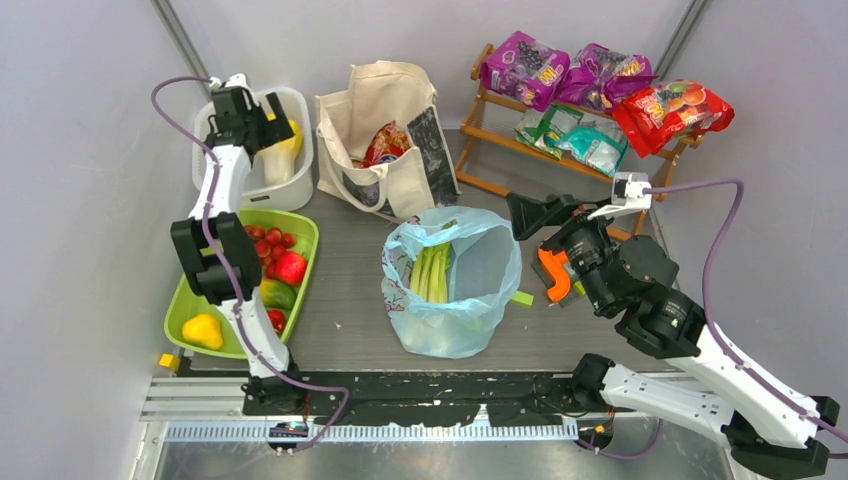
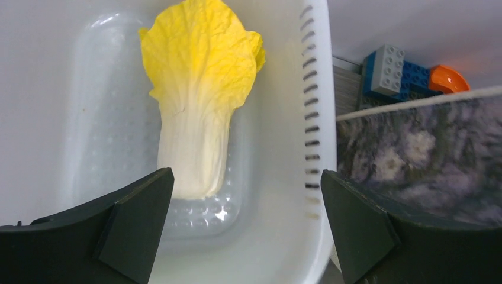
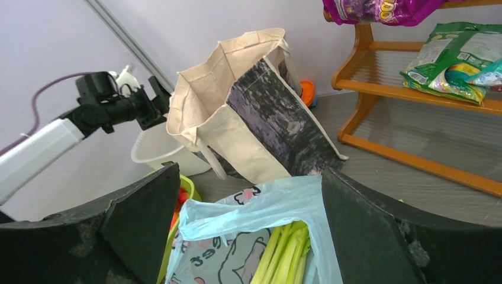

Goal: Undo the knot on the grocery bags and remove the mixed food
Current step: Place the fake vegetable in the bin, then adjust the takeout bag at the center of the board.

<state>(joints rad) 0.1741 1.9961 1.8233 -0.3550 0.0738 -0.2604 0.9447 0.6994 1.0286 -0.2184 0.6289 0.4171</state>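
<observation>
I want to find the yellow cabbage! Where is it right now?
In the top view, the yellow cabbage lies in the white tub at the far left, right under the left claw, with the cream tote beside the tub.

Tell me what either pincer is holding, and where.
Nothing: left pincer is open over the yellow leafy cabbage, right pincer open near the light-blue plastic bag.

Pale grey walls (image 1: 80, 200), grey tabletop (image 1: 340, 300), wooden rack (image 1: 500, 140) at back-right, even light.

Lab test cell, bare grey walls (image 1: 70, 120), aluminium rail (image 1: 200, 405)
</observation>
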